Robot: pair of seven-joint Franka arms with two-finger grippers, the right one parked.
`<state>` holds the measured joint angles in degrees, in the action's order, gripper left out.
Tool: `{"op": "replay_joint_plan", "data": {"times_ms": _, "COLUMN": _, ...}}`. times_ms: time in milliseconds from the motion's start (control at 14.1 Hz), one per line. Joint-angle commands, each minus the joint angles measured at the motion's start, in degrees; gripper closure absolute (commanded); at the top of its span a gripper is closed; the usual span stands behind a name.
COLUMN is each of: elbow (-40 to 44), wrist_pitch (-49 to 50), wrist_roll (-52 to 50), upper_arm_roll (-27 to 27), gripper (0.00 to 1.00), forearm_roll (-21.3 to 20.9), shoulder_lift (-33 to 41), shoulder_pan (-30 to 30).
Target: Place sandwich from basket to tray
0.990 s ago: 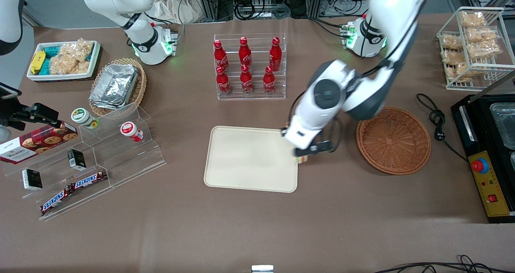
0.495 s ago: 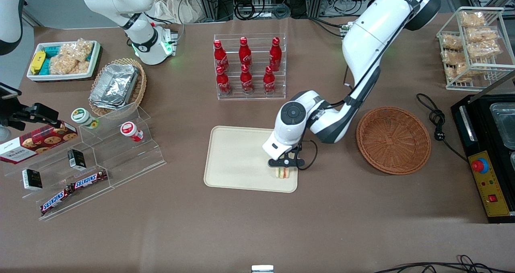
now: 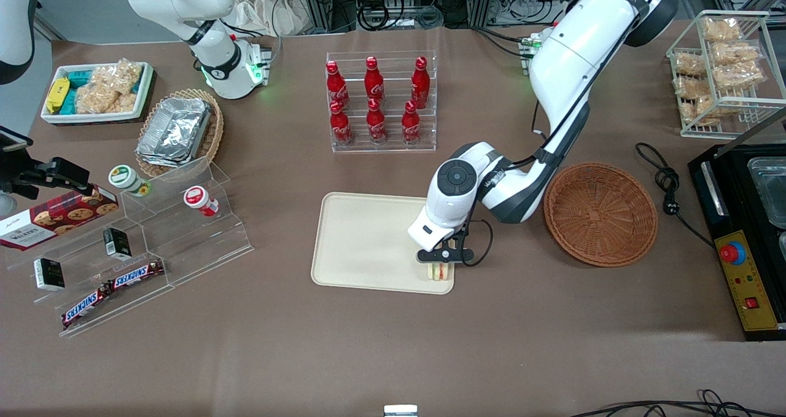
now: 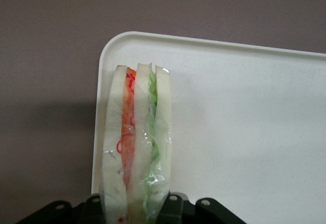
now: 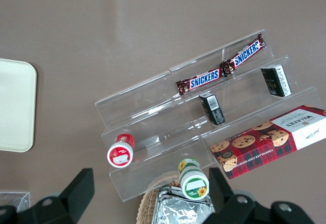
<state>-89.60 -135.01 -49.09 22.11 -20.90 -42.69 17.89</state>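
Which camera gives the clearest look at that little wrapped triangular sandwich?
The left wrist view: the clear-wrapped sandwich wedge fills it, showing orange and green layers, held in the gripper over the cream rectangular tray. The front view shows only a small piece under the gripper; the right wrist view shows none.

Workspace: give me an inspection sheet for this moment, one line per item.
Surface: brown table, no spills seen.
Job's things: sandwich at the tray corner nearest the basket, still held; basket holds nothing.
Clutter: cola bottles in a clear rack; foil containers; Snickers bars on an acrylic stand; cookie box; snack bin; wire rack of snacks.
Gripper: gripper low over the tray corner, shut on the sandwich.
Cables: black cord beside the basket.
Surroundings: black control box at the working arm's end.
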Motion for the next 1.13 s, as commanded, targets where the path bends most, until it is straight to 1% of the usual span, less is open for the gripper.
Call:
{"op": "replay_joint_plan", "data": {"times_ms": 0, "elbow": 0.3, "wrist_pitch": 1.41, "wrist_roll": -3.19, "upper_arm_roll": 0.21, "gripper": 0.01, "forearm_roll": -0.1, "shoulder_lift": 3.91, "shoulder_pan": -0.05}}
{"op": "replay_joint_plan", "data": {"times_ms": 71, "elbow": 0.3, "wrist_pitch": 2.37, "wrist_roll": -4.95, "upper_arm_roll": 0.21, "gripper": 0.01, "forearm_roll": 0.07, "shoulder_lift": 6.46, "shoulder_pan": -0.13}}
{"op": "replay_joint_plan", "data": {"times_ms": 212, "elbow": 0.47, "wrist_pitch": 9.9, "wrist_roll": -5.32, "upper_arm_roll": 0.56, "gripper": 0.01, "forearm_roll": 0.6, "shoulder_lift": 11.64, "shoulder_pan": -2.05}}
{"op": "replay_joint_plan", "data": {"times_ms": 424, "elbow": 0.39, "wrist_pitch": 17.48, "wrist_roll": -0.68, "upper_arm_roll": 0.57, "gripper": 0.01, "forearm_roll": 8.75, "shoulder_lift": 20.69, "shoulder_pan": -4.43}}
{"op": "replay_joint_plan", "data": {"times_ms": 636, "elbow": 0.47, "wrist_pitch": 26.7, "wrist_roll": 7.48, "upper_arm_roll": 0.48, "gripper": 0.01, "forearm_roll": 16.13, "shoulder_lift": 29.48, "shoulder_pan": -11.01}}
{"op": "replay_joint_plan", "data": {"times_ms": 778, "elbow": 0.21, "wrist_pitch": 34.86, "wrist_roll": 15.39, "upper_arm_roll": 0.48, "gripper": 0.01, "forearm_roll": 20.62, "shoulder_lift": 34.76, "shoulder_pan": -17.16}}
{"op": "replay_joint_plan", "data": {"times_ms": 990, "elbow": 0.12, "wrist_pitch": 44.89, "wrist_roll": 27.34, "upper_arm_roll": 0.3, "gripper": 0.01, "forearm_roll": 23.53, "shoulder_lift": 40.04, "shoulder_pan": -26.21}}
{"op": "replay_joint_plan", "data": {"times_ms": 1061, "elbow": -0.05, "wrist_pitch": 46.66, "wrist_roll": 29.12, "upper_arm_roll": -0.48, "gripper": 0.01, "forearm_roll": 23.71, "shoulder_lift": 41.45, "shoulder_pan": -27.11}}
